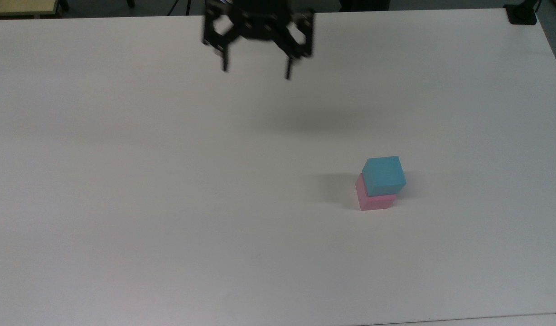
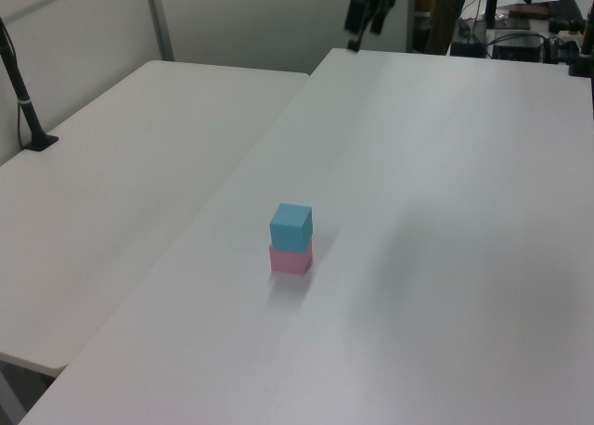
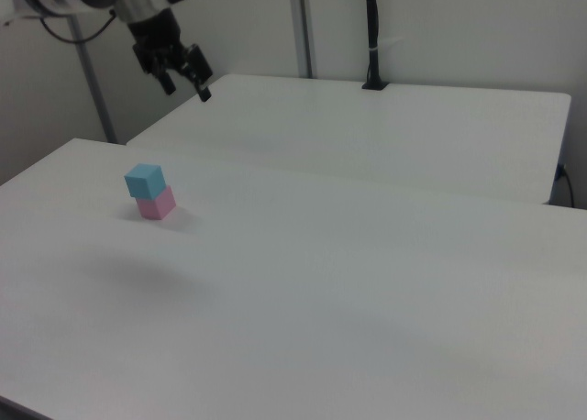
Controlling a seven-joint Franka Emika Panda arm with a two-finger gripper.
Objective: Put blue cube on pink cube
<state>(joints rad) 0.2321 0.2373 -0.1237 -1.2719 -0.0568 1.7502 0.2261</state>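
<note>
A wide white worktop (image 1: 169, 181) fills the scene, with a second white table (image 2: 121, 193) butted against it along a seam. Pale partition walls (image 3: 459, 26) stand behind, held by grey metal posts (image 2: 160, 21). A black pole (image 3: 372, 35) rises from the far table's edge.

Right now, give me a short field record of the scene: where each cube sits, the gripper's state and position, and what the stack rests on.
blue cube: small matte light-blue cube, resting on top of the pink one, turned slightly askew
pink cube: small matte pastel-pink cube, on the table under the blue one
gripper: black two-finger gripper, open, empty, raised well clear of the stack
surface: white table
task state: stack looks complete
</note>
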